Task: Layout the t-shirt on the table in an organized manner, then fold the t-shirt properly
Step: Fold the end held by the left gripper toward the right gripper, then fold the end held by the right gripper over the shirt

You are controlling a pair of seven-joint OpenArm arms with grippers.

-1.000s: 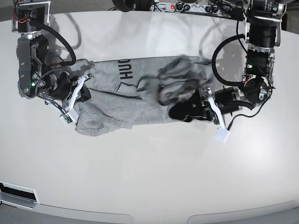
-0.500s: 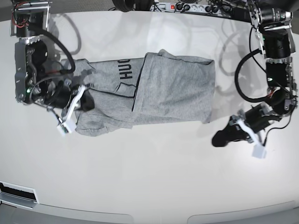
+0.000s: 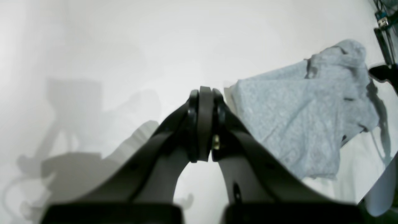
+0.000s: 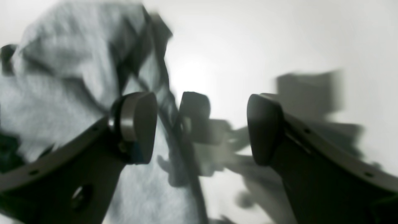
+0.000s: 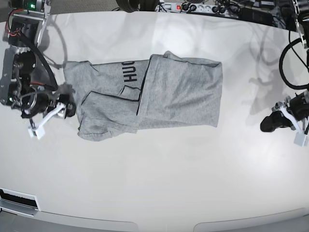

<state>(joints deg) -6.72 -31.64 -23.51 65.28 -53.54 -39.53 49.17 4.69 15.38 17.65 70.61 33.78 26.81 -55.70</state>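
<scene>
Two pincers, both off the cloth. Left pincer (image 5: 267,124) clenched on nothing, over bare white desk (image 5: 159,183), well clear of the t-shirt (image 5: 159,96). Right pincer (image 5: 67,107) released, jaws wide, just beside the shirt's sleeve end, holding nothing. T-shirt lies between the pincers, partly folded, black lettering showing near its upper edge. Power strip (image 5: 193,7) and cables (image 5: 227,9) beyond the desk's far edge. Nothing lies between either pincer and the shirt.

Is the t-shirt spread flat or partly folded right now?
Partly folded: the t-shirt has one side flapped over, partly hiding the black lettering.
</scene>
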